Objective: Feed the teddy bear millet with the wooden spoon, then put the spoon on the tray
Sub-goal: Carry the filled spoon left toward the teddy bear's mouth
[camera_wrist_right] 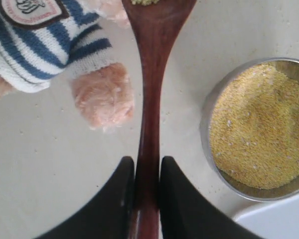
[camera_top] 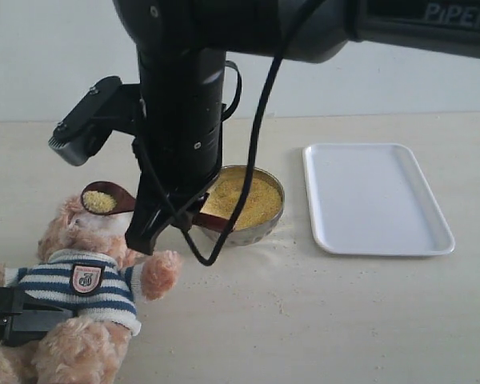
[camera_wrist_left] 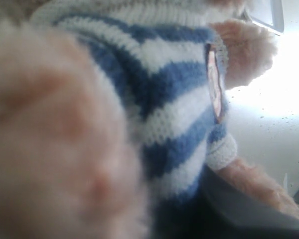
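Millet (camera_top: 100, 202) fills the oval head of the wooden spoon (camera_top: 104, 198), held level, probably so no grain spills, out from the metal bowl (camera_top: 260, 230) at the teddy bear's (camera_top: 84, 280) muzzle. The right gripper (camera_wrist_right: 147, 162) pinches the slim, glossy reddish handle between narrowed black jaws. The bear, fluffy plush in a knitted striped shirt, lies on the bowl's side away from the flat, low-rimmed white tray (camera_top: 376, 200). The left gripper (camera_top: 20, 316) sits dark at the bear's flank, likely steadying it; its grip I cannot tell.
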Robot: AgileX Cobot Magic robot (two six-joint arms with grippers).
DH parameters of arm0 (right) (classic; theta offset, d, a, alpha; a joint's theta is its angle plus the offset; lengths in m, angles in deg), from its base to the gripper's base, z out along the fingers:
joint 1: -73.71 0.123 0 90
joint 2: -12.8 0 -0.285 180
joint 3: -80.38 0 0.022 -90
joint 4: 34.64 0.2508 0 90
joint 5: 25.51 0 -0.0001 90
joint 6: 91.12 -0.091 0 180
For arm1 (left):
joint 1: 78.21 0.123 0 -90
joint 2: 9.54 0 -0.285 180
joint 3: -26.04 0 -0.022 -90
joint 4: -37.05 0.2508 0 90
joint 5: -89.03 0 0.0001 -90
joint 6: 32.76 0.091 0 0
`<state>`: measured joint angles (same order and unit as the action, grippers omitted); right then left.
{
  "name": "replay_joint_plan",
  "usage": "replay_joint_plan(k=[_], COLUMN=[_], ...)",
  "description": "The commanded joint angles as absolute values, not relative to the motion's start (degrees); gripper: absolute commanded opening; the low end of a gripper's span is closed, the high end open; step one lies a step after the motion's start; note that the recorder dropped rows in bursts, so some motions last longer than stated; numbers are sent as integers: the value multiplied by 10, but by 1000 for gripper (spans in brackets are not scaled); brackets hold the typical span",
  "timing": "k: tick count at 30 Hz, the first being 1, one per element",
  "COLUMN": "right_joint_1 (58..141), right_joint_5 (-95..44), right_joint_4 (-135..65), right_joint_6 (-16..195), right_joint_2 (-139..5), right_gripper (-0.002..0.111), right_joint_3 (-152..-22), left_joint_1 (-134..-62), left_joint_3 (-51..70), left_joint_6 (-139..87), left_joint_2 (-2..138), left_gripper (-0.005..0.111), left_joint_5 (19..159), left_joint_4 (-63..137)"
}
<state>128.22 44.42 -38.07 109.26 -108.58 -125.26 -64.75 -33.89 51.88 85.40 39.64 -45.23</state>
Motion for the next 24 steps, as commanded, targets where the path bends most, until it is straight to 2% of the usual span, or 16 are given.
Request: replay_joint_plan(k=[1,16,24], right_joint_1=[1297,1302,1362], right_joint_5=[428,375,379], right_joint_4=[-402,-435,-566], right_joint_6=[1092,1088,1084], right_joint_2=[-1101,-1136,-1138], right_gripper=[14,14,14], right_joint_3=[-1258,-1258,-1258], left_joint_1=[-647,-647,-647], left_joint_3=[-340,-340,-340], left_joint_6=[523,523,523], left_joint_2=[854,854,854], left_gripper=[7,7,7], left_joint_5=[383,385,385], left_joint_4=[-457,-457,-457])
